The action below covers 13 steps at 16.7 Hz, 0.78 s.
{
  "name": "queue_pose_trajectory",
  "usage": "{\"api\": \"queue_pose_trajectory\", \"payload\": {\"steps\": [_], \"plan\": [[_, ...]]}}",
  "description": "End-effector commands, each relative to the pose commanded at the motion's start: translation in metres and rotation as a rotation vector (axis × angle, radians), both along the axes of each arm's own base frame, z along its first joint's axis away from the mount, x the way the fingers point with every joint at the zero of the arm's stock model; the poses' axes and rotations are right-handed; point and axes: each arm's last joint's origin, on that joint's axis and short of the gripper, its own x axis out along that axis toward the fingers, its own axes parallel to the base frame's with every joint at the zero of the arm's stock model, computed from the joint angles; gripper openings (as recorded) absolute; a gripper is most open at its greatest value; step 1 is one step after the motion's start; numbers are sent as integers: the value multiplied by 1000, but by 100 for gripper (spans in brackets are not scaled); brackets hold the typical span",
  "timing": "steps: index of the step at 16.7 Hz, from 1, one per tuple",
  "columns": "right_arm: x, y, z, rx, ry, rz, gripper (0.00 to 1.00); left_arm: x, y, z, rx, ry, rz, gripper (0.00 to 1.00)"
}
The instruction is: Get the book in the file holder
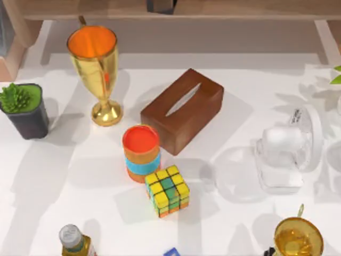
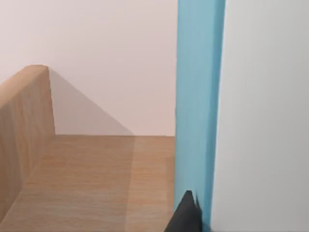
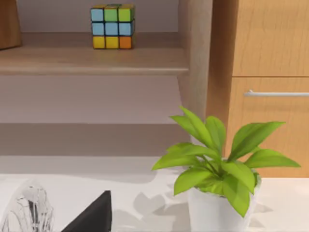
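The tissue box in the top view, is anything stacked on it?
No, the brown tissue box lies bare on the white table, with the striped cup standing beside it.

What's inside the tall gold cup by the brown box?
The gold cup looks orange inside. Whether that is a lining or a filling, I cannot tell, and its bottom is hidden.

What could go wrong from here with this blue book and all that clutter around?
In the left wrist view the left gripper meets the upright blue book only near its lower edge, so it may tip or slip. A low sweep could topple the tall gold trophy cup or the Rubik's cube. The right gripper sits near the leafy potted plant and might knock it.
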Motion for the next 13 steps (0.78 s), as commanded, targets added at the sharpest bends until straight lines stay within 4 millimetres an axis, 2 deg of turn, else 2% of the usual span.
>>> {"api": "queue_pose_trajectory", "payload": {"steps": [2,3,13], "plan": [[0,0,0,0,0,0,100,0,0,0,0,0,0,2],[0,0,0,0,0,0,100,0,0,0,0,0,0,0],[0,0,0,0,0,0,100,0,-1,2,2,3,-2,0]]}}
